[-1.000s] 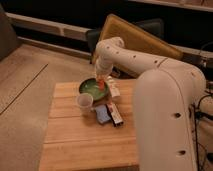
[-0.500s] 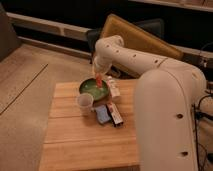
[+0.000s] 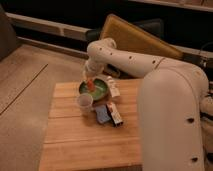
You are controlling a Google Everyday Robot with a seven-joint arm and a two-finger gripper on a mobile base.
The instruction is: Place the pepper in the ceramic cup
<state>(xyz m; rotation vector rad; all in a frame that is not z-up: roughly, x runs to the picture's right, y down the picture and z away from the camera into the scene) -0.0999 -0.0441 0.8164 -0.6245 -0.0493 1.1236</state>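
A small red-orange pepper (image 3: 90,84) hangs in my gripper (image 3: 89,80), just above the left rim of the green bowl (image 3: 100,90). The gripper is shut on the pepper and points down from the white arm (image 3: 125,57). The off-white ceramic cup (image 3: 84,102) stands upright on the wooden table (image 3: 75,140), just in front of the bowl and a little below-left of the pepper. The cup's inside looks empty.
A blue packet (image 3: 102,113) and a dark box with a white-red label (image 3: 115,113) lie right of the cup. A white box (image 3: 113,86) lies right of the bowl. My large white body (image 3: 170,120) fills the right side. A yellow-edged board (image 3: 140,37) leans behind.
The gripper with the pepper has moved slightly left, from over the bowl toward its left rim, nearer the cup.
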